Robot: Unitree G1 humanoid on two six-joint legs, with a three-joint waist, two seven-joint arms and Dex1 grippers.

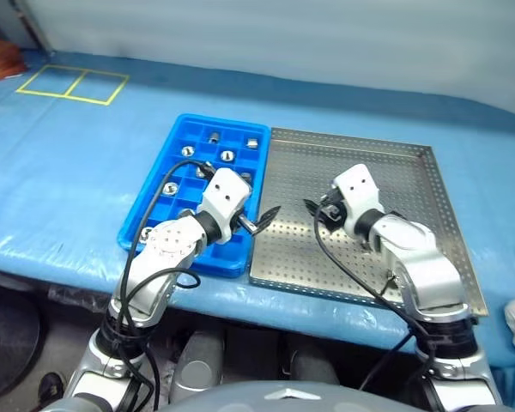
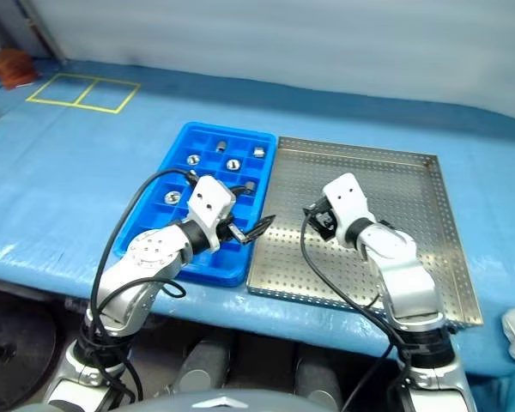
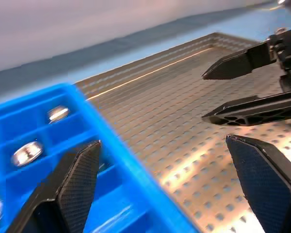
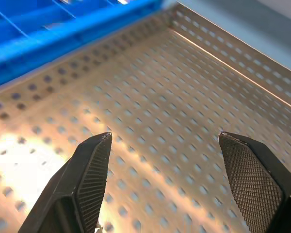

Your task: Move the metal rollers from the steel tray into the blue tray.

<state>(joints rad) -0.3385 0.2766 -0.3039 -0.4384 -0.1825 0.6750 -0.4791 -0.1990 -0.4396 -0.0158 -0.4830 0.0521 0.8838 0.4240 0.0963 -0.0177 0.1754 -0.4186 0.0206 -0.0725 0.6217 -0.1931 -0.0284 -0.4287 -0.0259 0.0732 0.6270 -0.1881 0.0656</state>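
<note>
Blue-covered bench [image 1: 60,163]. Metal rollers [image 1: 227,156] sit in the blue tray [image 1: 159,167], at nine o'clock of the steel tray [image 1: 412,184]. Left claw [image 1: 259,221] and right claw [image 1: 313,209] hover apart, empty. Left wrist view shows both claws facing; right wrist view shows bare perforated steel.

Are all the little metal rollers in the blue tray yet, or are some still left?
It looks nearly or fully done. Several metal rollers sit in compartments of the blue tray. The steel tray shows no rollers on its visible base, though the arms cover part of it. Both tools are open and empty: the left tool at the blue tray's edge, the right tool over the steel tray.
</note>
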